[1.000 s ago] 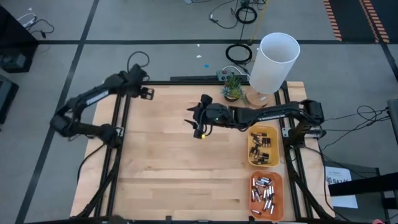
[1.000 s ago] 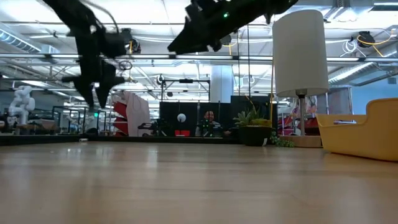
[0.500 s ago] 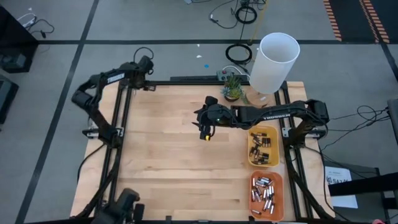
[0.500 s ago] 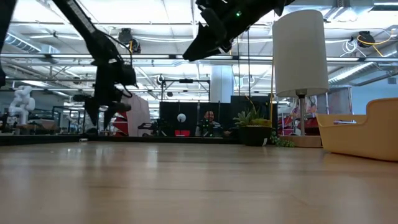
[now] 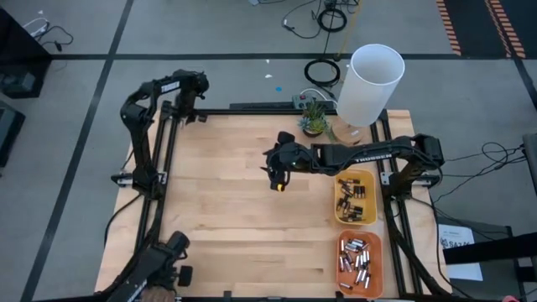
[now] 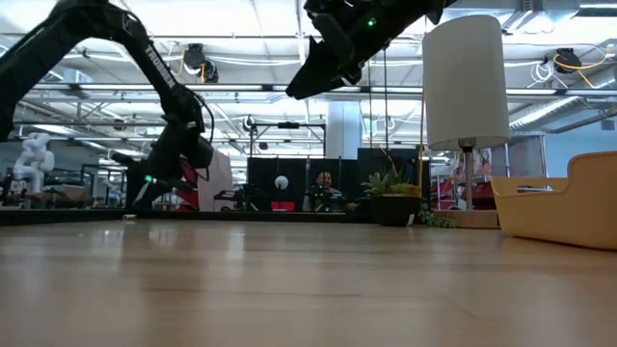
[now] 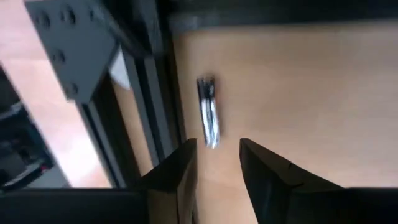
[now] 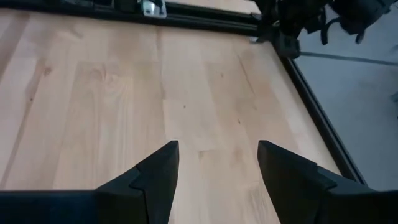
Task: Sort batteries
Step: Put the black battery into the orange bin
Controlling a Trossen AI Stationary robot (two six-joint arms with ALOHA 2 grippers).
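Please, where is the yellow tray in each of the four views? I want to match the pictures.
High view: the yellow tray is right of centre, with batteries inside.
Low view: the yellow tray is at the far right, cut off by the picture's edge.
Left wrist view: not in it.
Right wrist view: not in it.
Shared landmark: the white lamp shade stands close to the tray in the high and low views.

White lamp (image 5: 369, 84), small plant (image 5: 315, 119) at table's (image 5: 226, 218) far edge.
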